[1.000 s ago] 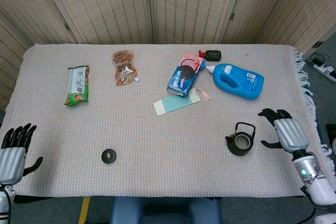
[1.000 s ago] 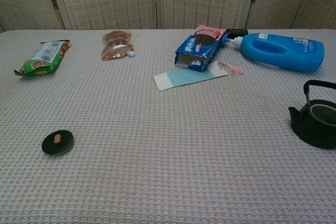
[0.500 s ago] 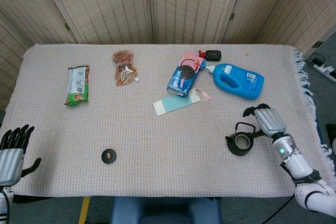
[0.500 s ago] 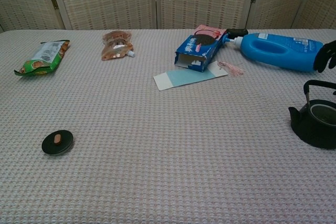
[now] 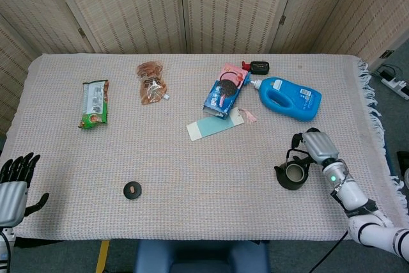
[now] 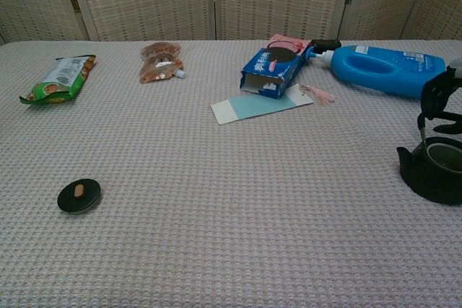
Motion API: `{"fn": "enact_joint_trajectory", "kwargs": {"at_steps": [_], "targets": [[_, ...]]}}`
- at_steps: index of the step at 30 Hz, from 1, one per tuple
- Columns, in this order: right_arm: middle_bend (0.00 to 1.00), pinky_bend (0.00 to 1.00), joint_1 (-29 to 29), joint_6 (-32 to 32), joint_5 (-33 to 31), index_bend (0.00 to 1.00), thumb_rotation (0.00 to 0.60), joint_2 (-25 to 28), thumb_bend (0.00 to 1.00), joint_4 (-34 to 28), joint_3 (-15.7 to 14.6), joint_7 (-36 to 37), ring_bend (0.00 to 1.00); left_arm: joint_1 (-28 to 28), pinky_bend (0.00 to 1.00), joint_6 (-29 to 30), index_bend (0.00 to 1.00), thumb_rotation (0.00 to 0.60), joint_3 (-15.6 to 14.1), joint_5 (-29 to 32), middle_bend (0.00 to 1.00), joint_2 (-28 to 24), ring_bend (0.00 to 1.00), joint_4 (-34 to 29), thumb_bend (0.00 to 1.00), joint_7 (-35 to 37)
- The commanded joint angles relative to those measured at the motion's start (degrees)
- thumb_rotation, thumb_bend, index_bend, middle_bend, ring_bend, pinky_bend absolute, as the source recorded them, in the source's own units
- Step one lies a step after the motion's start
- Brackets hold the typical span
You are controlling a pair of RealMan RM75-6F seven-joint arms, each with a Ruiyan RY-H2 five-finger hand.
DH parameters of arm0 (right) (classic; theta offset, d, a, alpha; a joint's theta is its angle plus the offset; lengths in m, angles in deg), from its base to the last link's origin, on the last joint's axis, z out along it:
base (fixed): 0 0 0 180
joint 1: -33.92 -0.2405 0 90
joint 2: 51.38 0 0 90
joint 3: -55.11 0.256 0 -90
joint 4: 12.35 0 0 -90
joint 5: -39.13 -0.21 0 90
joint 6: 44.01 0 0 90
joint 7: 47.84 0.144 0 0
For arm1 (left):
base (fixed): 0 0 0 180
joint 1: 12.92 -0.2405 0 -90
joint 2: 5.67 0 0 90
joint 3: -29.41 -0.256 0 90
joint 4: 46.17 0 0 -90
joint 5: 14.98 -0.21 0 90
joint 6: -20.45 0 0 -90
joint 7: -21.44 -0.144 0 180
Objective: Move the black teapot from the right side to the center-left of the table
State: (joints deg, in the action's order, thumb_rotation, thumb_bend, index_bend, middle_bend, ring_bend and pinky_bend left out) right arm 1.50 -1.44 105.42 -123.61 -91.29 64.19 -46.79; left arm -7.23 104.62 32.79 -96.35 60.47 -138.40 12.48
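Note:
The black teapot [image 5: 293,173] [image 6: 437,170] stands lidless on the right side of the table, its bail handle upright. My right hand [image 5: 314,148] [image 6: 437,102] is right behind and over that handle, fingers curving down toward it; a firm grip does not show. The teapot's round black lid [image 5: 132,190] [image 6: 79,195] lies alone at the front left. My left hand [image 5: 14,184] hovers off the table's front-left corner, fingers spread, holding nothing.
A blue detergent bottle [image 5: 288,98] lies behind the teapot. A blue box [image 5: 223,96] and a pale card [image 5: 214,126] sit mid-back. A brown pouch [image 5: 152,83] and a green snack bag [image 5: 94,102] lie back left.
My right hand has swung in from the table's right edge to the teapot's handle. The teapot has not moved. The left hand has barely moved.

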Motion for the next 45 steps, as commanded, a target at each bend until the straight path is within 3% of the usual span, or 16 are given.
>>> {"fn": "enact_joint_trajectory", "kwargs": {"at_steps": [1, 14, 31, 38, 45], "targets": [[0.49, 0.17, -0.36, -0.45, -0.27, 0.53, 0.600, -0.21, 0.37, 0.35, -0.08, 0.31, 0.36, -0.10, 0.00, 0.04, 0.03, 0.600, -0.02, 0.04, 0.00, 0.02, 0.00, 0.13, 0.25, 0.18], [0.56, 0.18, 0.36, 2.22, 0.89, 0.63, 0.600, -0.09, 0.51, -0.98, -0.53, 2.07, 0.42, -0.04, 0.00, -0.38, 0.03, 0.600, 0.03, 0.14, 0.00, 0.25, 0.00, 0.53, 0.25, 0.92], [0.57, 0.18, 3.98, 15.92, 12.66, 0.64, 0.600, 7.14, 0.53, -17.34, -1.41, 0.40, 0.44, -0.45, 0.00, 0.45, 0.03, 0.600, 0.31, 0.15, 0.00, -0.04, 0.00, 0.77, 0.25, 1.34], [0.58, 0.18, 1.50, 16.08, 12.87, 0.64, 0.600, 7.31, 0.53, -22.45, 0.71, -3.21, 0.44, -0.48, 0.00, 0.92, 0.03, 0.600, 0.43, -0.32, 0.00, -0.10, 0.00, 1.26, 0.25, 1.46], [0.57, 0.18, -4.51, 12.02, 8.13, 0.64, 0.600, 5.66, 0.53, -27.07, 4.23, -11.57, 0.44, -0.58, 0.00, 1.68, 0.03, 0.600, 0.67, -1.01, 0.00, -0.73, 0.00, 1.38, 0.25, 2.48]]}}
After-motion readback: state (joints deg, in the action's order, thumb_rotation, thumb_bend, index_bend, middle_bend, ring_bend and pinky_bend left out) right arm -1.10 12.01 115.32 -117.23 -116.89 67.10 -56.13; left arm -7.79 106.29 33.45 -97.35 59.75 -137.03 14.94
